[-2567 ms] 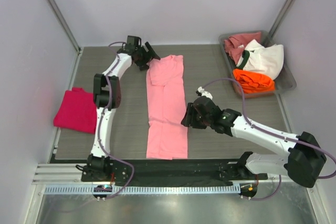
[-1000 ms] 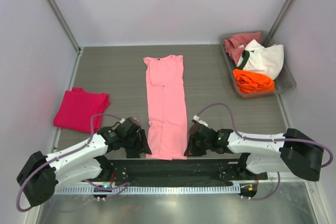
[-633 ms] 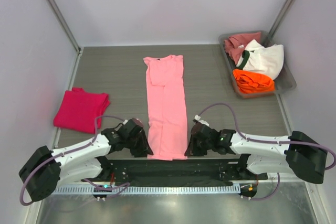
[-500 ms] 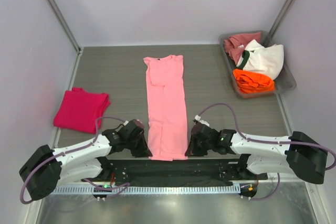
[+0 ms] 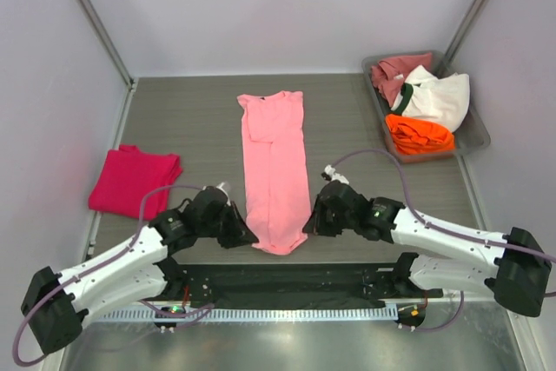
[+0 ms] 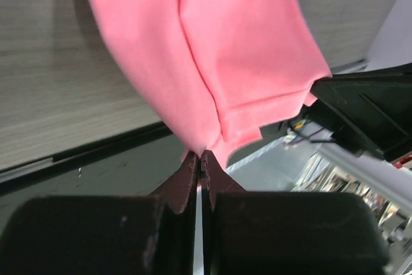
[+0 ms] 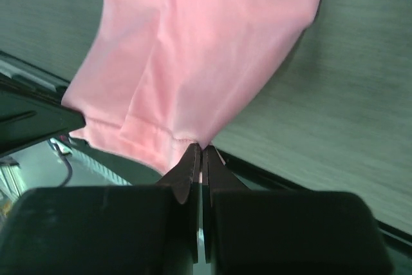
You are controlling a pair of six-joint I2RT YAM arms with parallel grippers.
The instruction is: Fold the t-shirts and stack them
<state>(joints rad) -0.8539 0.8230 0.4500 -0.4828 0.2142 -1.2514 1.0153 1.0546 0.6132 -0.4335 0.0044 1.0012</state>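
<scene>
A light pink t-shirt [image 5: 274,162] lies as a long narrow strip down the middle of the table, its near hem raised off the surface. My left gripper [image 5: 246,237] is shut on the hem's left corner [image 6: 201,147]. My right gripper [image 5: 307,225] is shut on the hem's right corner [image 7: 201,141]. A magenta-red t-shirt [image 5: 132,182] lies folded at the left of the table. Orange [image 5: 419,135], white with dark trim [image 5: 434,97] and dusty rose [image 5: 396,70] t-shirts are heaped in the tray.
A grey tray [image 5: 475,138] stands at the back right and holds the heaped shirts. A black strip [image 5: 287,277] runs along the table's near edge between the arm bases. White walls close in on three sides.
My left gripper has shut on the hem's left corner. Both grippers have risen and moved away from the near edge, lifting the pink shirt's near end, which now sags between them.
</scene>
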